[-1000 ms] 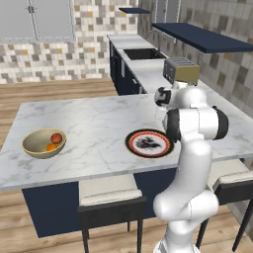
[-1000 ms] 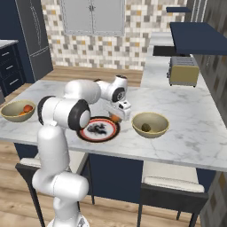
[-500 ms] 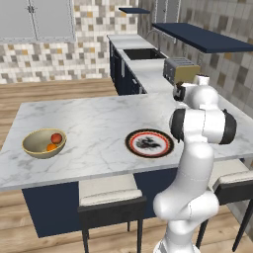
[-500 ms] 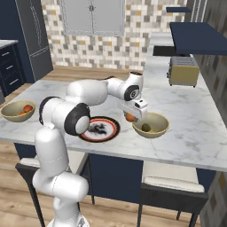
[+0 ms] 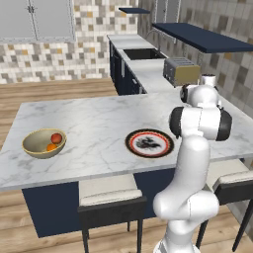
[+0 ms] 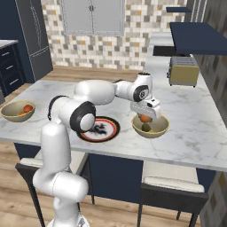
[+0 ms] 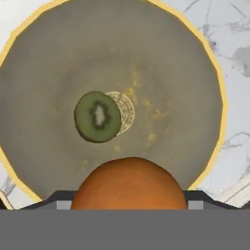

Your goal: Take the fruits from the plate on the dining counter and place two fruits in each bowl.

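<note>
Fruits: a smooth round orange (image 7: 129, 183) sits clamped in the end effector (image 6: 146, 116), above a glossy tan bowl (image 7: 44, 53) holding a fuzzy-green kiwi (image 7: 97, 116).

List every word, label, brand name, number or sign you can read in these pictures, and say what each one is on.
None: no readable text.
Toaster: plain, no brand mark.
Plate: the dark speckles in the centre are a pattern, not letters.
Bowl, green fruit and orange fruit held in the claw: unmarked.
Cupboard doors: blank.
</note>
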Robot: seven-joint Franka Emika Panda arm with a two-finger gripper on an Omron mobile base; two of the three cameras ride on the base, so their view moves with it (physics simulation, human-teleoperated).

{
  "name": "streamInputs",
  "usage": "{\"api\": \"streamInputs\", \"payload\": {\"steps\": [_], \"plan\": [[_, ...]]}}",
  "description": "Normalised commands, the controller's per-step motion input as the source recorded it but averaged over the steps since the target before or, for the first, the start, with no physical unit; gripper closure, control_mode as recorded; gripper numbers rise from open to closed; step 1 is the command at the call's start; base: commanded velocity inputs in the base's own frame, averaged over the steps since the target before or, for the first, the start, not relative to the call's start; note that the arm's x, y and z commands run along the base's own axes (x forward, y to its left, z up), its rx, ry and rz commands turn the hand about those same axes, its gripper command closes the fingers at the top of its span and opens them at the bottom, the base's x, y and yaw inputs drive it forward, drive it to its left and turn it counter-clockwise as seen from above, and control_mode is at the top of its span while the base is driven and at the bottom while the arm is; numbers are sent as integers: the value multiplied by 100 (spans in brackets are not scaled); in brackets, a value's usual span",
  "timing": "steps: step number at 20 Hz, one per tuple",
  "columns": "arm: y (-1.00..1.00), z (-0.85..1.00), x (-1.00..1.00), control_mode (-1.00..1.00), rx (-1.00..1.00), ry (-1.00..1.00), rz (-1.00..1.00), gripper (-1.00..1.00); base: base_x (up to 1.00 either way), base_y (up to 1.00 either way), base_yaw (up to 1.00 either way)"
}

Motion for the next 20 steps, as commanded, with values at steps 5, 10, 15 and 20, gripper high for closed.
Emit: {"api": "streamInputs", "payload": {"steps": [5,10,15,20], "plan": [[-43,-25,18,-100,-1,0,0,100,0,0,0],[-27,-26,18,-100,0,2,0,100,0,0,0],[-10,-28,15,-100,0,2,0,100,0,0,0],[0,-33,13,-100,0,6,0,100,0,0,0]]}}
